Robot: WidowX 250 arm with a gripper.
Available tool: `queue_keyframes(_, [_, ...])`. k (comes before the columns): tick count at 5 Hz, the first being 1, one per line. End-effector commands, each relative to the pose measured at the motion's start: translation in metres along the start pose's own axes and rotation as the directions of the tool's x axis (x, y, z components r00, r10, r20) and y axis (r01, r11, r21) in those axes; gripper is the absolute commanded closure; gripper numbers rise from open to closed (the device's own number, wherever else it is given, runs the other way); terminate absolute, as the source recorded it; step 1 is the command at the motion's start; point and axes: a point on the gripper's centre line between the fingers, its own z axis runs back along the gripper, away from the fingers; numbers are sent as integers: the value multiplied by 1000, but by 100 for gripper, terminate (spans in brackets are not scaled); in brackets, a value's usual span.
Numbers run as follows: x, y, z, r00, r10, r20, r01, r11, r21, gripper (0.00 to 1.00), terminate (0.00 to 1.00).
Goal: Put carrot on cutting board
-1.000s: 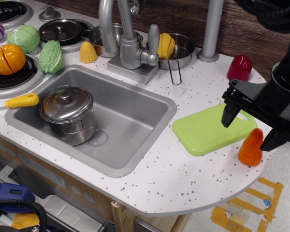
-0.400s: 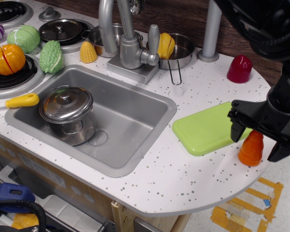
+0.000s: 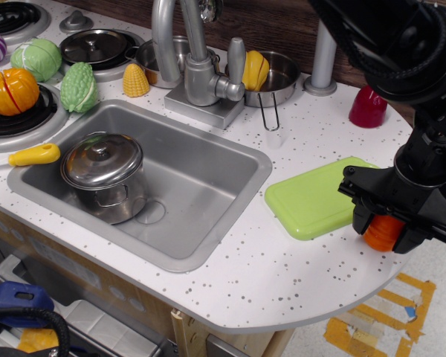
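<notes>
The orange ridged carrot [image 3: 383, 232] stands upright on the white counter, just off the right front corner of the lime-green cutting board [image 3: 316, 198]. My black gripper [image 3: 386, 229] has come down over it. One finger is on the carrot's left and one on its right, both close against it, and only the carrot's lower part shows between them. The jaws have closed on the carrot, which still rests on the counter. The gripper body hides the board's right end.
A dark red dome toy [image 3: 368, 106] sits behind the board. The sink [image 3: 201, 178] holds a lidded steel pot [image 3: 104, 171]. The faucet [image 3: 197, 67], pans and toy vegetables stand at the back left. The counter's rounded edge [image 3: 357, 297] is close in front of the carrot.
The gripper has dropped from above the board's right end down over the carrot, and its fingers now flank it. The carrot has not moved.
</notes>
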Motion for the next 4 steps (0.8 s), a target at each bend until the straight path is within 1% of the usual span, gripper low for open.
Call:
queue_keyframes(1, [20,19,38,999,-52,-15,52,999,5,100,0])
queue_keyframes(2, [30,36,56,992,-112,-62,116,991,70,100,0])
queue_keyframes(3, [40,62,49,981,-189,-45,191,981,44,100,0])
queue_keyframes(4, [43,75,37,971,-237,-19,238,969,67,100,0])
